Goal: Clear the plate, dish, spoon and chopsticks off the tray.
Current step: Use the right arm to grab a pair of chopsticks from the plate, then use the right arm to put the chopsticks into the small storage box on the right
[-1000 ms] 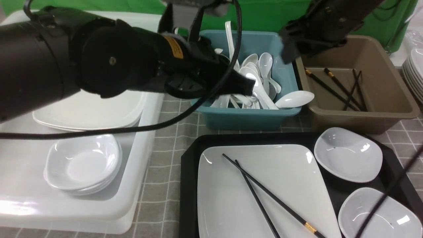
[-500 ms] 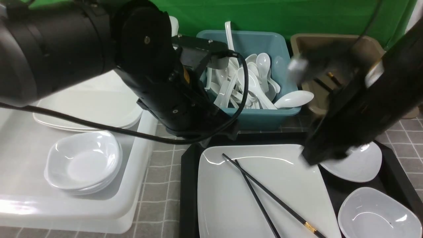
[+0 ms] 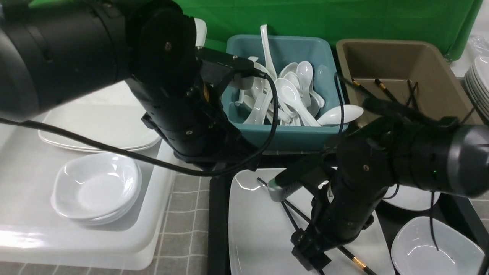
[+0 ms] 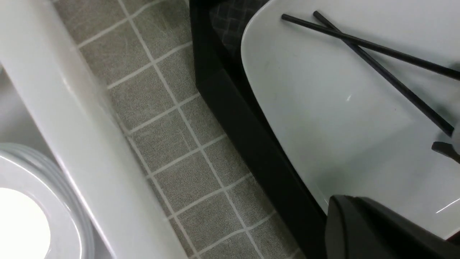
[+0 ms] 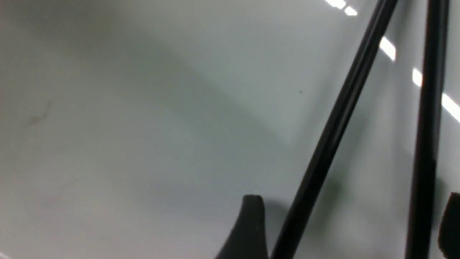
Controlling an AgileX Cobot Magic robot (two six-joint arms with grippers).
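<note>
The large white plate (image 3: 259,229) lies on the black tray (image 3: 216,214) with the black chopsticks (image 3: 357,261) crossed on it. Two small white dishes sit on the tray's right side, one in the open (image 3: 435,248), one half hidden by my right arm (image 3: 412,198). My right gripper (image 5: 352,230) is open low over the plate (image 5: 143,126), its fingertips (image 5: 251,223) on either side of both chopsticks (image 5: 334,126). My left gripper hangs by the tray's far left corner (image 4: 230,108); one finger (image 4: 366,230) shows. No spoon shows on the tray.
A white tub at the left holds stacked plates (image 3: 99,126) and small dishes (image 3: 95,187). A teal tub (image 3: 282,137) holds several white spoons. A brown tub (image 3: 420,57) holds black chopsticks. More plates (image 3: 479,84) are stacked at the far right. Grey checked cloth (image 3: 183,214) covers the table.
My left arm swung back from the teal tub down to the tray's far left corner. My right arm came from the brown tub down onto the plate, over the chopsticks.
</note>
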